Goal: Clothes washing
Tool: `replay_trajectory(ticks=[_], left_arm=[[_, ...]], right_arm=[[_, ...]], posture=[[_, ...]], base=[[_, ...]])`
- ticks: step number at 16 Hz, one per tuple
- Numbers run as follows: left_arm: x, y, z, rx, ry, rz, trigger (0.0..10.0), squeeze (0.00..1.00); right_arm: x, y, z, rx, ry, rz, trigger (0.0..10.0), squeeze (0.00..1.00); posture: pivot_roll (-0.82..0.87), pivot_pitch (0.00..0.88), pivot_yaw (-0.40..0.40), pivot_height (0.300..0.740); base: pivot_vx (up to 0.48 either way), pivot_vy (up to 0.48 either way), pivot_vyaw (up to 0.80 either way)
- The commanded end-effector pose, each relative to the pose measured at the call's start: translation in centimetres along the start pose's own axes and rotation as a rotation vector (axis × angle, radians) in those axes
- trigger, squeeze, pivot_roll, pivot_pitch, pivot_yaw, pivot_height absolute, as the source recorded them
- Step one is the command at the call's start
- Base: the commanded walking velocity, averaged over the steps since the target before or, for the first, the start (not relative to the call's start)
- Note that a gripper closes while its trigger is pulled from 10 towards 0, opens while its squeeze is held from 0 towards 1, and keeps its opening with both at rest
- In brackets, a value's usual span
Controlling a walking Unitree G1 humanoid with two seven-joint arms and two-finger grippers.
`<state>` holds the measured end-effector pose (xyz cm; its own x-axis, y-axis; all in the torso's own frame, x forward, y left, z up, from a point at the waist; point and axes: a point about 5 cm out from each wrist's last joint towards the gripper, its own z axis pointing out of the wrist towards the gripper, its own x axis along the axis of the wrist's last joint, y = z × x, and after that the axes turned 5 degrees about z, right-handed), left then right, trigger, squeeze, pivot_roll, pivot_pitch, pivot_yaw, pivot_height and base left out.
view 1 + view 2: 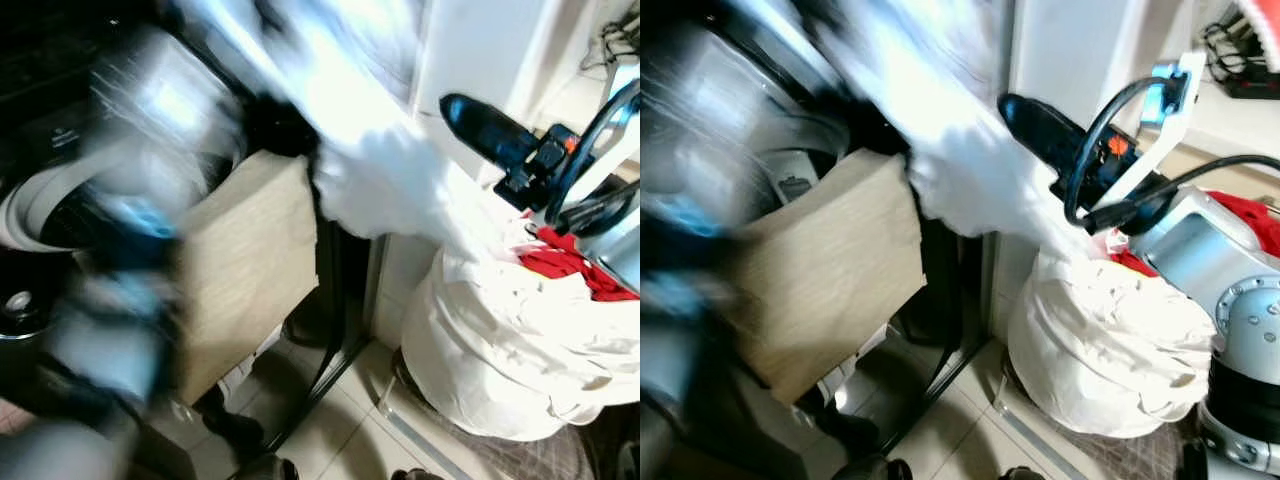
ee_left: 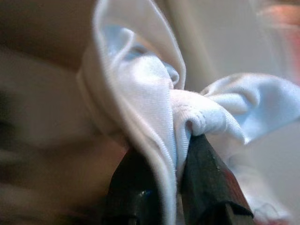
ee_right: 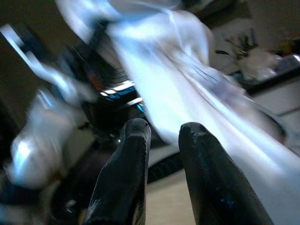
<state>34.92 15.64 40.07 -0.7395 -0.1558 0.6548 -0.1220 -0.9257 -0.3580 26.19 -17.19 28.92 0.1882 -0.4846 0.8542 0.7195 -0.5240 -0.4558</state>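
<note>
A white garment (image 1: 380, 170) hangs stretched from the upper left down toward a white laundry bag (image 1: 500, 350). My left gripper (image 2: 180, 140) is shut on a bunched fold of this white garment (image 2: 140, 93); its arm (image 1: 160, 110) is a heavy blur in front of the washing machine (image 1: 40, 210). From the right, my right gripper (image 1: 470, 125) points at the hanging cloth. Its two black fingers (image 3: 131, 164) stand slightly apart with nothing between them, and the white garment (image 3: 187, 93) runs just beyond their tips. A red garment (image 1: 570, 265) lies on top of the bag.
A beige panel (image 1: 250, 270) leans beside the dark washing machine. A white wall or cabinet (image 1: 480, 50) rises behind the bag. Tiled floor (image 1: 340, 430) lies below, with dark shoes (image 1: 235, 430) near the panel. Cables (image 1: 1240, 50) sit at the upper right.
</note>
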Motion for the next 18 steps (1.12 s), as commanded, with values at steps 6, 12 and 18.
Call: replay_trajectory(ticks=[6,12,18], left_arm=[[0.4,-5.6,1.4,0.214,-0.012,0.596,0.0,0.0],[-14.2,-1.5,-5.2,-0.114,-0.948,0.338,10.0,0.0],[-13.7,-5.0,-6.7,-0.173,-1.134,0.413,10.0,1.0]], right_arm=[[-0.7,-0.1,-0.1,-0.001,-0.043,-0.066,10.0,0.0],[-4.1,-0.7,-0.8,0.018,-0.27,-0.159,10.0,0.0],[-4.4,-0.9,-1.2,0.05,-0.293,-0.165,10.0,0.0]], posture=[[-0.11,0.0,0.068,0.74],[-0.13,0.0,0.078,0.74],[-0.12,0.0,0.069,0.74]], base=[[0.0,0.0,0.0],[0.0,0.0,0.0],[0.0,0.0,0.0]])
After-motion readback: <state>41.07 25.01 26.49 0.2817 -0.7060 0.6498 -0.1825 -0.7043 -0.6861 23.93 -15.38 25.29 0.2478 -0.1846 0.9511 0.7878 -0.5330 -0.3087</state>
